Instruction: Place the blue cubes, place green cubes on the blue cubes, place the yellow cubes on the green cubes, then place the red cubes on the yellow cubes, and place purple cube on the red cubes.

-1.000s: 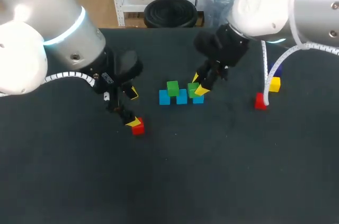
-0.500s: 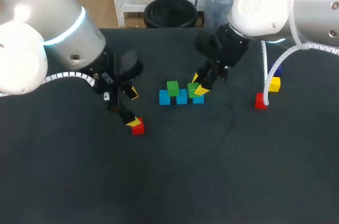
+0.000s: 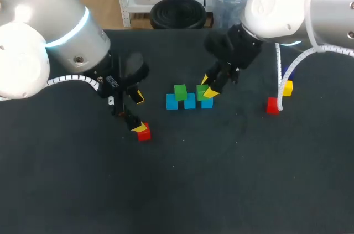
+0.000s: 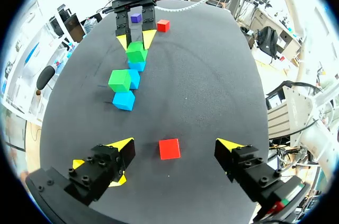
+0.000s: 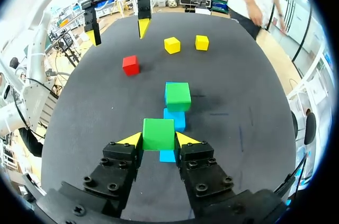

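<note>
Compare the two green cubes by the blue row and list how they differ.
One green cube is gripped between the right gripper's jaws, over the end blue cube; the other green cube stands free further along the blue row, with no gripper touching it. Both look alike in colour, shape and size.

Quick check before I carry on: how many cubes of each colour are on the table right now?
blue cubes: 3
green cubes: 2, one in the right hand
yellow cubes: 3
red cubes: 2
purple cube: 1
Total: 11
</note>
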Controlling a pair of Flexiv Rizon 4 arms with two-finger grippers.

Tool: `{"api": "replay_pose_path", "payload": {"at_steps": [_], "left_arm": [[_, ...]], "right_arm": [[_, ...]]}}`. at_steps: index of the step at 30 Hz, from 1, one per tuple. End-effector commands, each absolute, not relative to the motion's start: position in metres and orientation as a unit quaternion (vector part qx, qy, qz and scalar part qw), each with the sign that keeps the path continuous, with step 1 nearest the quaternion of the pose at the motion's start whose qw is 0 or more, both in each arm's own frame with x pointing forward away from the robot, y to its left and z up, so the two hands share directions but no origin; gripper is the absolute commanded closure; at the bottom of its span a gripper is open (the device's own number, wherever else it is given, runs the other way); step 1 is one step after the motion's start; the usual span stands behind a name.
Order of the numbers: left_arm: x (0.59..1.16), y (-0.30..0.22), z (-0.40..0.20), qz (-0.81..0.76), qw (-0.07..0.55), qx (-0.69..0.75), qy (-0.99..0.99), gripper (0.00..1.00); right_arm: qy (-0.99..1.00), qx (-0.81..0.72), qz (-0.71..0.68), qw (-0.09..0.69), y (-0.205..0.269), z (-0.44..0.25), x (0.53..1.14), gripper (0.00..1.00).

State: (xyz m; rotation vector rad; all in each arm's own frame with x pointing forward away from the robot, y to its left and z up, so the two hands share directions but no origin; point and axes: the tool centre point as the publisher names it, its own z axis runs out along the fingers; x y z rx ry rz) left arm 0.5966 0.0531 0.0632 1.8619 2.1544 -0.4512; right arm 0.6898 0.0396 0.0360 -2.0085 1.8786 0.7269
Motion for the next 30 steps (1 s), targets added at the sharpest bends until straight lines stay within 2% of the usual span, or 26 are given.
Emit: {"api": "replay_pose_path", "payload": {"at_steps": [1, 30], "left_arm": [[0.597, 0.055, 0.063, -0.157, 0.130, 0.642, 0.740, 0.00], [0.597, 0.055, 0.063, -0.157, 0.130, 0.642, 0.740, 0.00]], "right_arm": [[0.654, -0.697, 0.250, 0.152, 0.041, 0.034, 0.688, 1.00], [0.669, -0.684, 0.248, 0.151, 0.048, 0.025, 0.703, 1.00]]}}
